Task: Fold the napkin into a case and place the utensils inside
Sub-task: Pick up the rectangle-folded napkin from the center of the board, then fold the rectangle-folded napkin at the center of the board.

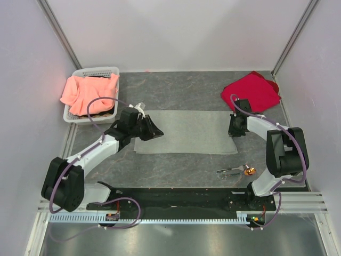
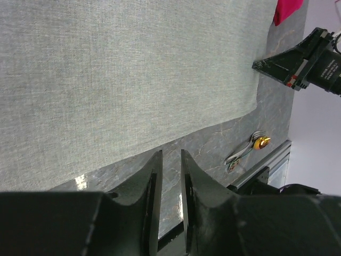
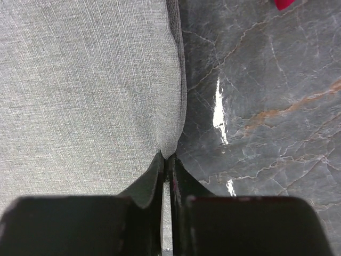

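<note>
The grey-green napkin (image 1: 186,133) lies spread flat as a wide rectangle in the middle of the table. My left gripper (image 1: 153,130) hovers at its left edge. In the left wrist view (image 2: 170,153) its jaws stand a narrow gap apart with nothing between them, over bare table just off the napkin (image 2: 133,74). My right gripper (image 1: 234,128) is at the napkin's right edge. In the right wrist view (image 3: 169,156) it is shut on the hem of the napkin (image 3: 80,80). The utensils (image 1: 237,171) lie near the front right with an orange-brown end, and also show in the left wrist view (image 2: 249,149).
A bright red cloth (image 1: 251,90) lies at the back right. A white basket (image 1: 96,71) at the back left holds a salmon-orange cloth (image 1: 88,90). White walls enclose the dark marbled table (image 1: 181,170); a black rail runs along the near edge.
</note>
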Tool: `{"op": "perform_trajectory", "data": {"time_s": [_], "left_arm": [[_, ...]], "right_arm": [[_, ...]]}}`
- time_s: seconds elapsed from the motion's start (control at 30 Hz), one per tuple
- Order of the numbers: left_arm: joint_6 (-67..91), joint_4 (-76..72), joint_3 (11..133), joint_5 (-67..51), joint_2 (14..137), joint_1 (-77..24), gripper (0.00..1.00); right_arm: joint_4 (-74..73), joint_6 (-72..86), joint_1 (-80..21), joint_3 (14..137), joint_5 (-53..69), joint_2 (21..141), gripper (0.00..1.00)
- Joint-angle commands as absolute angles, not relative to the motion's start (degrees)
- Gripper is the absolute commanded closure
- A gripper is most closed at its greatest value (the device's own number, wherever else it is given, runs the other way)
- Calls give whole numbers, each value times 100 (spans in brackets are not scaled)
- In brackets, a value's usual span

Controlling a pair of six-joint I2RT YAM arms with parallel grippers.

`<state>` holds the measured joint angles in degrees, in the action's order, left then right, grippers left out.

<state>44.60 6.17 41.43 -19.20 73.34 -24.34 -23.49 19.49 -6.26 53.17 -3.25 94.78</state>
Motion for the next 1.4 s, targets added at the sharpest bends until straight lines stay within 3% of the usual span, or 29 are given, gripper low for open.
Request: {"op": "perform_trajectory", "data": {"time_s": [0.0,0.03,0.23,0.37,0.63,1.07,1.37], "left_arm": [[4605,299,4693,-2101,7874,-2601,74],[4614,290,4833,-2092,7979,-2645,74],[4693,202,5596,-1907,9262,-3032,77],[5017,211,6081,-1741,10176,-3111,87],[5370,211,6644,-1441,11214,-3427,88],[5941,-158,7031,-1644,11979,-4069,88],[5766,-149,6444,-1696,10944,-3850,88]], "right_arm": [[-2092,1916,-659,5115,148,9633,96],[-2083,1907,-668,5124,149,9563,100],[-2180,2003,-668,5186,184,9071,100],[-2083,2083,-677,5115,308,8702,100],[-1978,2013,-615,5168,334,8060,100],[-2048,1986,-606,5449,843,7893,100],[-2083,2083,-887,5774,1248,7822,100]]}}
